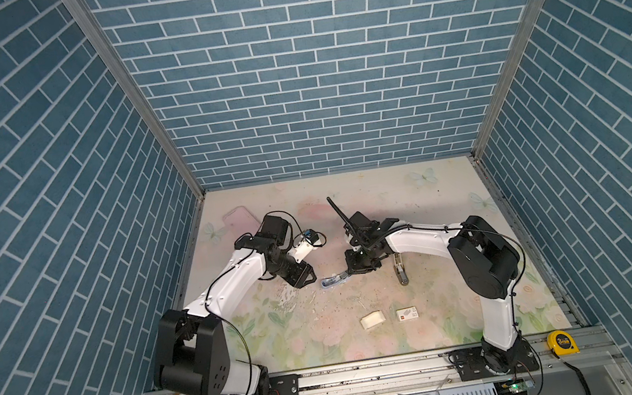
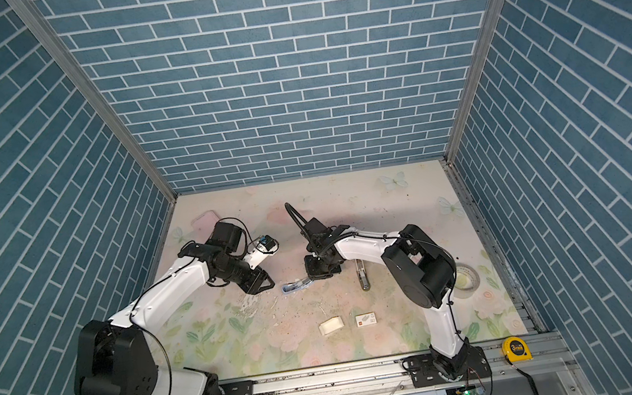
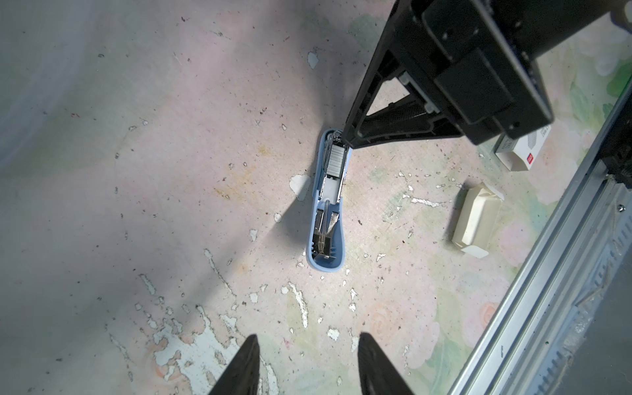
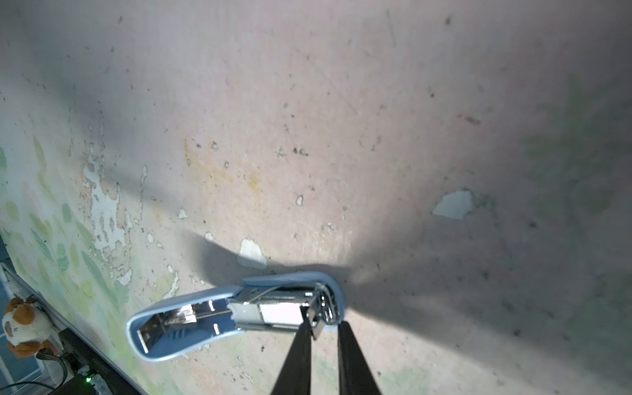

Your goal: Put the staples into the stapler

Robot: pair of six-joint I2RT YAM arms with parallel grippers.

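We see the staples (image 3: 337, 160) lying in the open blue stapler (image 3: 328, 219) on the tabletop (image 3: 171, 171). Our right tool (image 4: 325, 321), jaws narrowly apart, meets its front end, and we cannot tell whether it grips. Our left tool (image 3: 307, 337) hovers parted and empty.

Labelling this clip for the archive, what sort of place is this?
Probably a robot test cell, not a real room: blue brick-print wall panels in an aluminium frame, two robot arms mounted on a front rail, and a worn floral mat.

Right end effector (image 1: 351, 268) points down at one end of the blue stapler (image 1: 332, 282) on the floral surface (image 1: 411, 202). Left end effector (image 1: 301, 279) is near, apart. White tray (image 1: 373, 319) and sleeve (image 1: 407, 313) lie nearer the front.
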